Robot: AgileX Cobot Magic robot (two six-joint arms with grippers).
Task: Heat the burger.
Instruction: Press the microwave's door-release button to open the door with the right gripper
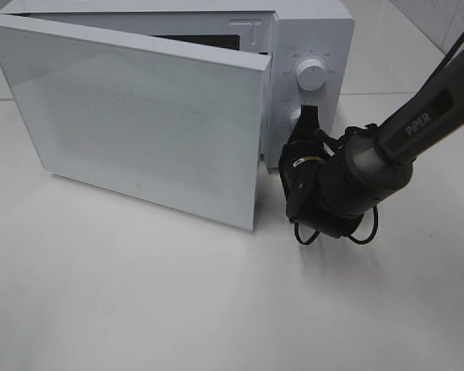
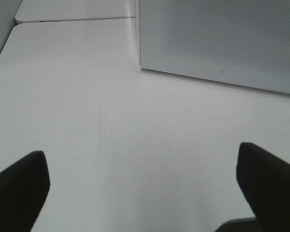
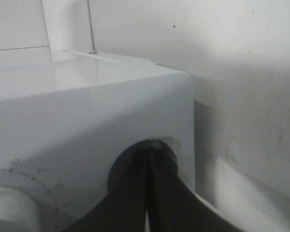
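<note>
The burger is out of view. A white microwave (image 1: 317,31) stands at the back of the table, its door (image 1: 139,116) swung partly open and hiding most of the cavity. My right gripper (image 1: 308,114) is shut, its tips pressed against the lower knob (image 1: 296,120) of the control panel, below the upper knob (image 1: 311,75). In the right wrist view the closed fingers (image 3: 159,193) cover that lower knob, with the upper knob (image 3: 9,208) to one side. My left gripper (image 2: 141,152) is open over bare table, holding nothing, some way in front of the door (image 2: 217,38).
The white table (image 1: 139,309) spreads in front of the microwave. The right arm (image 1: 417,124) reaches in from the right edge, with a cable loop (image 1: 363,232) hanging under its wrist. The open door juts out toward the front.
</note>
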